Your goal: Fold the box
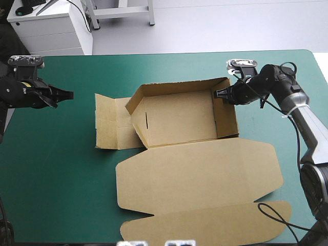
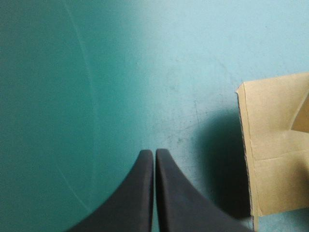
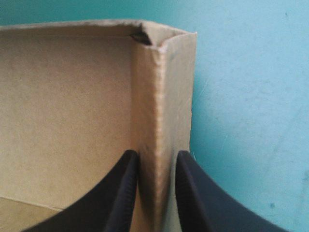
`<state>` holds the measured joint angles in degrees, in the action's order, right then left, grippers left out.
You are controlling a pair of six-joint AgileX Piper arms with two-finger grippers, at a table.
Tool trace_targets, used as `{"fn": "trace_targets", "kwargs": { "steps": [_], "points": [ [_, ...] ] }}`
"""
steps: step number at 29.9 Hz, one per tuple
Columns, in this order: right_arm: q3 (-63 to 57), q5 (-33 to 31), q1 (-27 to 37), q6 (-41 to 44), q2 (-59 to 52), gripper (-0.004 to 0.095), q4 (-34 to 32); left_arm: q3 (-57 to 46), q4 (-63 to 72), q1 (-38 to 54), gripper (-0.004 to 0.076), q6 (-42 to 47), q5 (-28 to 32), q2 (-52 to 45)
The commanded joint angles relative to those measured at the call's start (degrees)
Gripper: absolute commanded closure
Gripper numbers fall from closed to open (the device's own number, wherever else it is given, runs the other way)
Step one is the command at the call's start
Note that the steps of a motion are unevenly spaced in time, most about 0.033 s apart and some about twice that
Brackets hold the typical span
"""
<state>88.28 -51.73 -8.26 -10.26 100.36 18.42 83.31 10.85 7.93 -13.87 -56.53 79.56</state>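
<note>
The brown box [image 1: 179,118] sits mid-table as an open tray with its far, right and near walls raised. Its lid [image 1: 200,174] lies flat toward the near edge, and the left end flap [image 1: 110,123] sticks out raised off the cover. My right gripper [image 1: 215,94] is at the tray's far right corner. In the right wrist view its fingers [image 3: 126,183] have the doubled right wall [image 3: 161,87] between them. My left gripper [image 1: 70,94] hovers shut over the teal-green cover, left of the raised flap [image 2: 277,145] and apart from it.
A white cabinet [image 1: 51,25] stands beyond the table's far left corner. The lid's tuck flap [image 1: 205,223] reaches close to the table's near edge.
</note>
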Motion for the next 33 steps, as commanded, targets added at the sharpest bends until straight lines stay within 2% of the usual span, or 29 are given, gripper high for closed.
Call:
{"fn": "trace_targets", "kwargs": {
  "steps": [1,6,17,25,33],
  "points": [
    [1.8,4.3,-0.1,-1.0,-2.4,0.0562,1.1,1.4,1.3,0.2,0.0726,0.0,2.5,-2.0],
    [4.6,3.4,-0.1,-2.3,-2.6,0.0556,0.6,1.4,1.3,0.2,0.0726,0.0,2.4,-2.0],
    [19.9,-6.9,0.0,-0.6,-2.7,0.0557,-3.8,1.4,0.7,0.2,0.0726,0.0,1.2,-2.0],
    [20.7,-15.0,0.0,0.3,2.0,0.0557,-6.0,1.4,0.8,0.2,0.0726,0.0,1.1,-2.0],
    [20.7,-14.9,0.0,-0.2,7.9,0.0557,-3.7,1.4,0.8,0.2,0.0731,0.0,-0.5,-2.0]
  ]
}}
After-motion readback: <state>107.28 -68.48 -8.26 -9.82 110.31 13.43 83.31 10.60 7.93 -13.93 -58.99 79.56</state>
